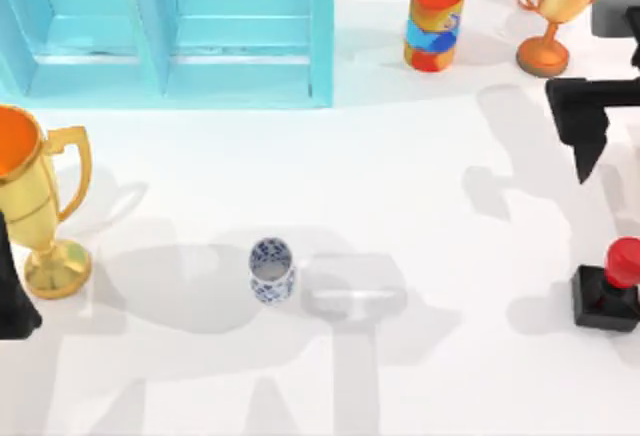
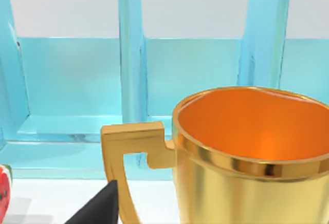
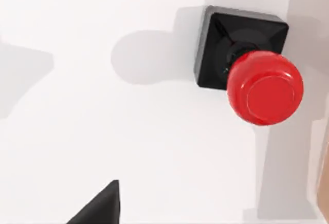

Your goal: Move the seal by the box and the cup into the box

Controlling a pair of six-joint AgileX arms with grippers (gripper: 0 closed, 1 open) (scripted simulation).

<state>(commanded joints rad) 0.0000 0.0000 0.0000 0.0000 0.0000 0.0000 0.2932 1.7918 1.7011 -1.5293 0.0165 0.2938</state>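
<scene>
We see the seal (image 1: 608, 292) upright near the surface's (image 1: 420, 206) right edge: a black square block under a glossy red knob. The cup (image 1: 271, 269), white with dark blue flowers, stands left of centre, well apart from the turquoise box (image 1: 165, 31). Our right gripper is open and empty above the seal, and our left gripper is empty beside a gold trophy (image 1: 35, 201).

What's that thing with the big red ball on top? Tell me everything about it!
That is the seal, a little stamp. It has a black square block for a base and a shiny, smooth red knob on top, joined by a short dark neck. It stands upright on the white table, near the right edge, and casts a soft shadow. Nothing touches it except the table. The right gripper hangs above the table nearby, apart from it.
</scene>
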